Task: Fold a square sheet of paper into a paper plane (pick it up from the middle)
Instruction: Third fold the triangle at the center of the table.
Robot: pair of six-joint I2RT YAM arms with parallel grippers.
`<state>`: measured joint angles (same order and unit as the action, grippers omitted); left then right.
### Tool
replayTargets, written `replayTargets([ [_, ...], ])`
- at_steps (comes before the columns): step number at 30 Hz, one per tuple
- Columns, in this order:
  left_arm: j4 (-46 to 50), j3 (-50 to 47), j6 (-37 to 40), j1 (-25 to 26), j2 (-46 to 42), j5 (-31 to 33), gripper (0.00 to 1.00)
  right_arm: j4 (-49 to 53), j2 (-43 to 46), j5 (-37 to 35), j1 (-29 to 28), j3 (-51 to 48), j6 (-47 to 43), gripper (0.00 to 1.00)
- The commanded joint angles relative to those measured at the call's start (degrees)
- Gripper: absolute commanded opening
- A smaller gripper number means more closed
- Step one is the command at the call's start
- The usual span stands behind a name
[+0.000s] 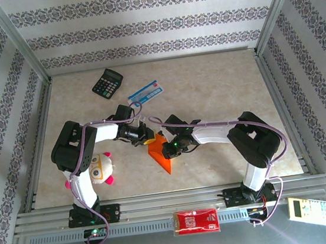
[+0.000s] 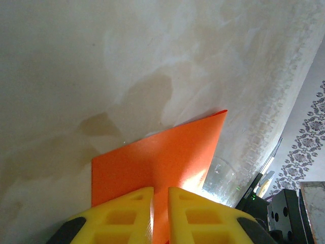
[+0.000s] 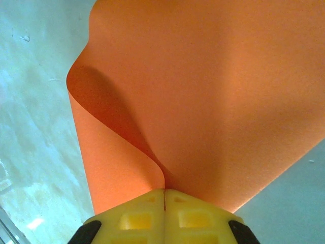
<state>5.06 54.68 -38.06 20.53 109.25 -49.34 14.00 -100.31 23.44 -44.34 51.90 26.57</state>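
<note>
Square sheet of paper (image 1: 160, 155), pinched in the right claw (image 3: 164, 203) but not the left, billows ahead of the right one, so pulling could tear or miscrease it.

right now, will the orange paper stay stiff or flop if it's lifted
Probably floppy: the orange paper curls in a soft bend at the right hand. Likely very light, being so thin. It may crease easily where pinched.

light: bright, even | glare: on orange paper (image 2: 162, 152) | wrist foreground: possibly soft
</note>
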Motion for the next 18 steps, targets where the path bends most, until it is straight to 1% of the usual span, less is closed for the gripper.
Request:
replayTargets([
  [1,0.9,-0.9,1.4,1.3,3.4,3.4,0.17,1.2,1.6,0.4,0.7,0.2,-1.2,0.04],
  [18,1.0,-0.9,1.5,1.2,3.4,3.4,0.17,1.8,1.3,0.1,1.1,1.3,-1.6,0.04],
])
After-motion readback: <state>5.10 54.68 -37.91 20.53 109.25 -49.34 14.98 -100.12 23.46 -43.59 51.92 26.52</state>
